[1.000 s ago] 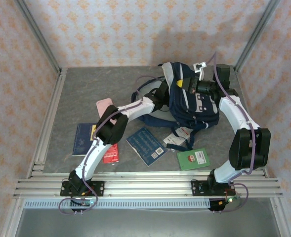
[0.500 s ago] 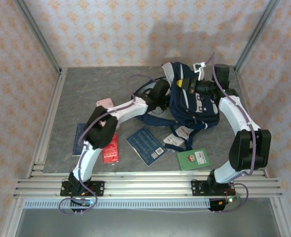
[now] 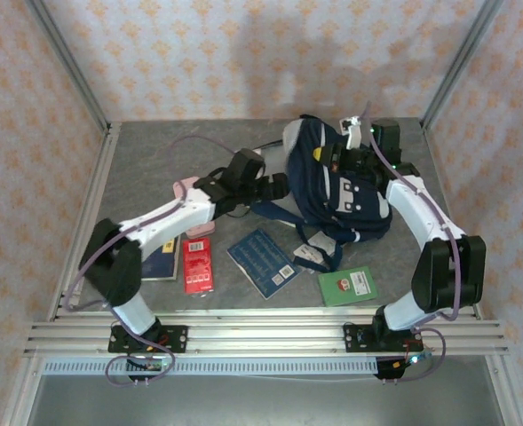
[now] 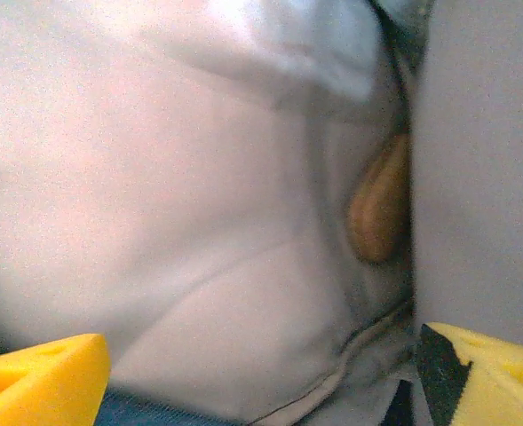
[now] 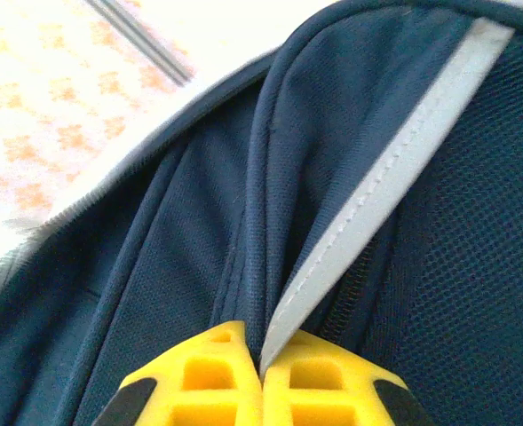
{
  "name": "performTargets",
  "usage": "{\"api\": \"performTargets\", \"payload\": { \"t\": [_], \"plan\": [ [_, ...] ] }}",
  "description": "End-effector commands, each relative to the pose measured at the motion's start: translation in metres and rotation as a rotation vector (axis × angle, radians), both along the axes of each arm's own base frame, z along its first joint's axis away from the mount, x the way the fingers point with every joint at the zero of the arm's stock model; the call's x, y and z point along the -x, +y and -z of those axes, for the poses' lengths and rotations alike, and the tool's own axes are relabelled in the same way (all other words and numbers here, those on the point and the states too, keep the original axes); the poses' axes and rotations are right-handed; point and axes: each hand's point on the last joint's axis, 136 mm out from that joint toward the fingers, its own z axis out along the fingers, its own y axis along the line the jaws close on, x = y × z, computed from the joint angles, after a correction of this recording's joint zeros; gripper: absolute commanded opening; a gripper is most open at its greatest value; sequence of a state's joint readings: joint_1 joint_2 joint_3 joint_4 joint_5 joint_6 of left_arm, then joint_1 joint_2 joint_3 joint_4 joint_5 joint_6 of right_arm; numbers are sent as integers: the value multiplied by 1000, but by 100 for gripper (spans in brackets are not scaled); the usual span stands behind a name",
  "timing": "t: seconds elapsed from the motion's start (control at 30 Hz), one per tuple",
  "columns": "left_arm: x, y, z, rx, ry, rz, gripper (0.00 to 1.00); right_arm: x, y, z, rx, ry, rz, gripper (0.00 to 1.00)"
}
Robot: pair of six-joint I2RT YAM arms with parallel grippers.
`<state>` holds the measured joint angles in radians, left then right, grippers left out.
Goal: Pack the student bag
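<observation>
So the navy backpack is sitting on the grey counter, out toward 1 o'clock from the middle, lumpy and half slumped, with its dark straps trailing toward 7 o'clock.

The right pincer is up at the backpack's 11 o'clock corner. In the right wrist view, that pincer has its yellow fingertips pressed tight together. They're clenched on the backpack fabric right where the pale stripe runs down into them.

The left pincer is against the backpack's 9 o'clock side. From the left wrist cam, the left pincer is released: the two yellow tips sit way apart at 7 and 5 o'clock of the frame, with pale grey fabric between them. There's an orange-brown lump tucked in a fold at 3 o'clock, and I can't tell what it is.

There's loose stuff around the counter too:
- a blue book at 7 o'clock of the bag
- white tags just beside the book
- a green card toward 5 o'clock
- a red packet and a dark blue booklet out at 8 o'clock
- something pink, partly under the left arm
</observation>
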<state>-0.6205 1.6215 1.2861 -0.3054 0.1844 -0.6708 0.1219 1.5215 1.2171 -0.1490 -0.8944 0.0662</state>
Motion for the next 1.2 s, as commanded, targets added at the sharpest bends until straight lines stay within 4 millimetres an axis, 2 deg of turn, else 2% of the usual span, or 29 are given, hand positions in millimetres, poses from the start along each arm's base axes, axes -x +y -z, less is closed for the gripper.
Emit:
{"api": "performTargets", "payload": {
  "t": [0.0,0.13,0.23,0.3,0.43,0.57,0.67,0.73,0.83,0.9,1.0,1.17],
  "plan": [
    [9,48,-53,-63,-114,-90,93,-27,-11,6,143,-74,129,7],
    [13,80,-64,-103,-110,-138,94,-33,9,32,279,-43,135,15],
    [14,105,-58,-144,-71,-180,94,-38,17,38,330,-51,152,24],
    [13,126,-52,-195,-37,-236,98,-39,22,39,360,-59,147,34],
    [8,171,-40,-303,36,-355,100,-35,27,25,443,-91,181,58],
    [-1,203,-24,-364,102,-442,100,-23,30,-1,490,-167,278,65],
    [-9,216,-1,-380,166,-445,100,3,49,-21,543,-262,275,67],
    [-15,224,14,-398,202,-442,100,23,61,-31,573,-303,272,72],
    [-23,236,35,-437,245,-434,100,46,67,-41,539,-278,263,76],
    [-28,242,49,-436,270,-431,100,59,70,-42,494,-266,242,79],
    [-33,247,69,-406,318,-419,100,72,70,-39,437,-241,251,99],
    [-46,237,96,-324,371,-332,100,96,81,-19,343,-98,171,99]
  ]
}}
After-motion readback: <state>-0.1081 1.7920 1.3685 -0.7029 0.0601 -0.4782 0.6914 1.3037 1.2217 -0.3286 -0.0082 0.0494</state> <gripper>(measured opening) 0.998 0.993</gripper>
